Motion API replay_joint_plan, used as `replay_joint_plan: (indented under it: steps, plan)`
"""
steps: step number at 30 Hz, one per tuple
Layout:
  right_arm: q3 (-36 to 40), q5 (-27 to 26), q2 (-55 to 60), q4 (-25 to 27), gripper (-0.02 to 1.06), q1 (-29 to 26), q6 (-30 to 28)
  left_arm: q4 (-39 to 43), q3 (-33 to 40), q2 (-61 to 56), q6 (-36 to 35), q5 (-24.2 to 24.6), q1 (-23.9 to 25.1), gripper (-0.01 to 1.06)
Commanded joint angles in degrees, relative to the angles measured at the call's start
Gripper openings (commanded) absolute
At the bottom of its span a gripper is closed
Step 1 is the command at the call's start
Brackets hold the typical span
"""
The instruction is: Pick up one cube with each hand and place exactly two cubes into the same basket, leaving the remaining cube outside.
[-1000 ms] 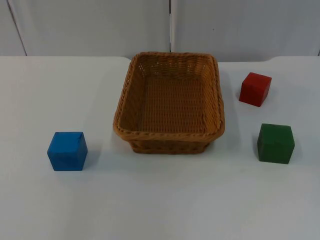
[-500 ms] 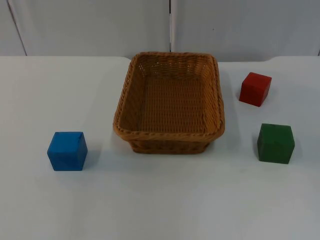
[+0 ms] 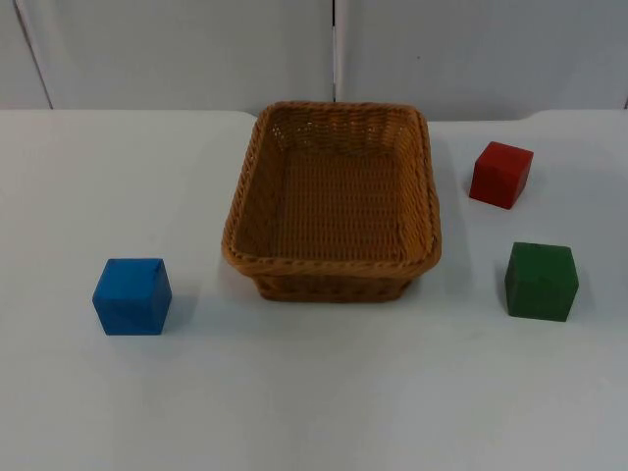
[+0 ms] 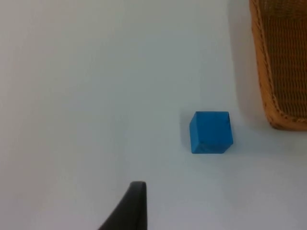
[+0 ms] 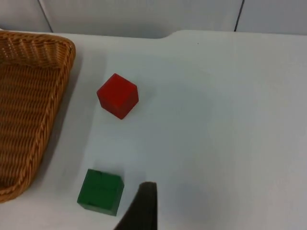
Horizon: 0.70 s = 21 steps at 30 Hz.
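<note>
Blue cube (image 3: 132,295) sits alone on the white table (image 3: 314,412), well left of the basket (image 3: 257,274) and nearer the front edge. In the left wrist view the blue cube (image 4: 211,132) lies ahead of the left gripper's one visible fingertip (image 4: 129,206), apart from it, with the basket's corner (image 4: 283,72) beyond; whether that gripper is parted or closed cannot be told. Wicker basket stands mid-table, nothing inside. Right of it, red cube (image 3: 500,175) toward the partition wall (image 3: 196,49), green cube (image 3: 541,281) nearer the front. In the right wrist view the green cube (image 5: 100,191) lies just beside the right gripper's fingertip (image 5: 143,208), not touching; red cube (image 5: 118,95) farther off. Finger state again cannot be told.
</note>
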Motion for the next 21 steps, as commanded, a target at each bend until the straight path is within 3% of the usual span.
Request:
replay_joint_plan:
  steps: [1, 13, 17, 21]
  plan:
    - [-3.87, -1.31, 4.59, 0.12, 0.85, 0.13, -1.38, -0.66, -1.17, 3.31, 0.0, -1.72, 0.09, 1.05]
    - [-16.52, -1.25, 20.02, 1.39, 0.85, 0.13, -4.44, -0.78, -7.41, 14.72, 1.69, -3.17, 0.09, 1.05]
    - [-21.7, -0.74, 25.61, 1.81, 0.85, 0.13, -7.07, -1.04, -9.4, 18.03, 1.9, -3.04, 0.09, 1.05]
    - [-29.97, 0.81, 33.55, 6.38, 0.85, 0.13, -14.41, -3.45, -11.21, 23.3, 3.24, -3.09, 0.09, 1.05]
